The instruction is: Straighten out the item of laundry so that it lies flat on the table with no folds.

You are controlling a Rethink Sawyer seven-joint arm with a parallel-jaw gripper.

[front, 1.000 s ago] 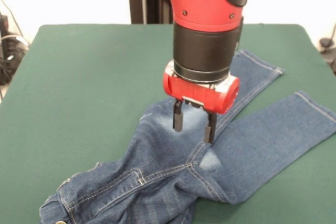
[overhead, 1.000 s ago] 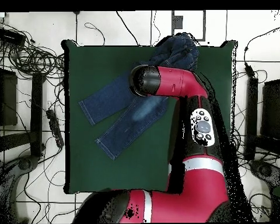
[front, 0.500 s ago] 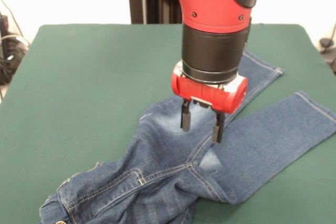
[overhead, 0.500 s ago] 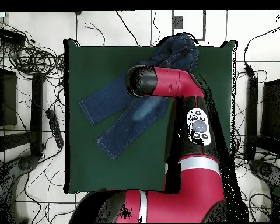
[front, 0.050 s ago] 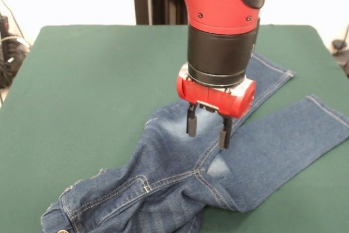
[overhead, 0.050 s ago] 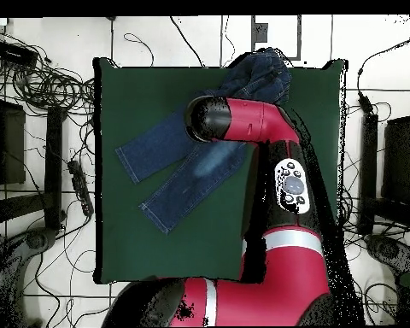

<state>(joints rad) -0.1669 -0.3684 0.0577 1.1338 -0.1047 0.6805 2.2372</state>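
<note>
- nearest the front camera, the waist end of the jeans [front, 0.050 s ago: 163,189] lies bunched and creased at the table's near edge, with tan stitching curving across it and a brass button [front, 0.050 s ago: 63,232] just showing at the bottom left.
- the crotch seam sits a little further back, with a pale faded patch on each side of it.
- the gripper [front, 0.050 s ago: 207,129] points straight down over that seam, its two dark fingers [front, 0.050 s ago: 191,121] spread well apart with nothing between them; whether the tips touch the denim cannot be told.
- above the fingers come the red wrist block and the black and red arm [front, 0.050 s ago: 221,31].
- beyond the gripper the two legs run away toward the right side of the front view, spread in a v and lying fairly flat; one hem is near the right edge.
- the green table [front, 0.050 s ago: 92,80] is bare on the left and far side.
- in the overhead view the jeans [overhead, 0.050 s ago: 170,171] lie across the upper middle of the table [overhead, 0.050 s ago: 200,248], the waist end at the top edge beside the arm [overhead, 0.050 s ago: 243,120].
</note>
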